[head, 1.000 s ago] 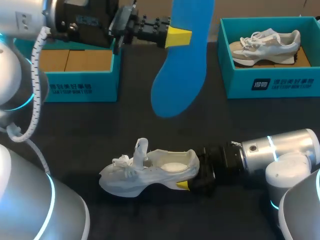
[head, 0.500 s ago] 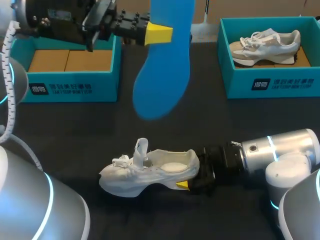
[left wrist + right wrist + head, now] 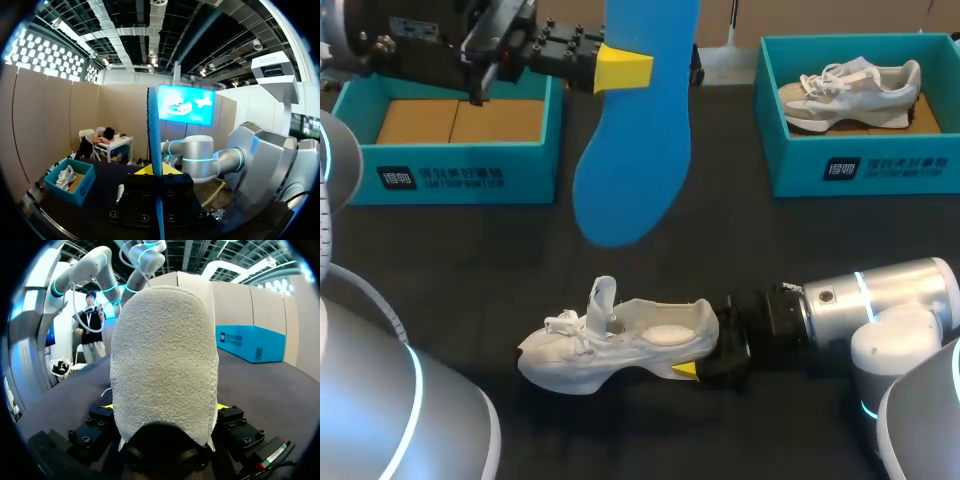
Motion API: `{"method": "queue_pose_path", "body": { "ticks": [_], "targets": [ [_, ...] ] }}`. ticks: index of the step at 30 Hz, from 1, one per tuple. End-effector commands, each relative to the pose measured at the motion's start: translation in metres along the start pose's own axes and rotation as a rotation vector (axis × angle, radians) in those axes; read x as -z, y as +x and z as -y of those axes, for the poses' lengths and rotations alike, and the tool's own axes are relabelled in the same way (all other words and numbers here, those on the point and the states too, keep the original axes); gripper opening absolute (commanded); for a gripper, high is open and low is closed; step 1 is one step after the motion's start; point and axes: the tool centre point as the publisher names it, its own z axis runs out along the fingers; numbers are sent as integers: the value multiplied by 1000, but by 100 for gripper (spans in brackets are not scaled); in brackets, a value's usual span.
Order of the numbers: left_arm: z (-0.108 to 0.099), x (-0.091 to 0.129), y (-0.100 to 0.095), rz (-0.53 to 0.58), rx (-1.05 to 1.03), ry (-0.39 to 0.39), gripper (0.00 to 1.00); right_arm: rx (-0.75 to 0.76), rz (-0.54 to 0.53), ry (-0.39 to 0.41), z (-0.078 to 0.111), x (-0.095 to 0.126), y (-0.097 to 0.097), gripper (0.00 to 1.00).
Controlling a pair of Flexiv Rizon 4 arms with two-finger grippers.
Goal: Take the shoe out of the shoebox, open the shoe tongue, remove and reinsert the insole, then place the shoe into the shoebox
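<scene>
Pinching the blue insole (image 3: 635, 160) near its heel end with the left gripper (image 3: 628, 68), with yellow tips pressed on both faces. Hanging toe-down, high over the black table (image 3: 470, 260), between the two boxes and well apart from everything below. Edge-on between the tips in the left wrist view. Clamped on the heel of the white sneaker (image 3: 620, 350) with the right gripper (image 3: 700, 356), one finger on each side. Upright on its sole near the table's front, toe toward the robot's left, tongue standing up. At back left, an open teal shoebox (image 3: 460, 178) with brown cardboard floor showing. At back right, a second teal shoebox (image 3: 865, 165) with a beige sneaker (image 3: 850, 88) inside.
</scene>
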Motion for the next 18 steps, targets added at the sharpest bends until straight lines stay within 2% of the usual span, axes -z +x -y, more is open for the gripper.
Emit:
{"method": "queue_pose_path", "body": {
  "ticks": [1,2,3,4,11,18],
  "targets": [
    [-2,1,1,1,0,0,0,-1,0,7,-1,-1,1,16],
    [-2,1,1,1,0,0,0,-1,0,7,-1,-1,1,42],
    [-2,1,1,1,0,0,0,3,-1,11,-2,0,2,87],
    [-2,1,1,1,0,0,0,6,4,14,-3,1,3,100],
    [-2,1,1,1,0,0,0,6,1,68,-12,11,8,100],
    [-2,1,1,1,0,0,0,-51,-12,159,-18,29,8,100]
  ]
}}
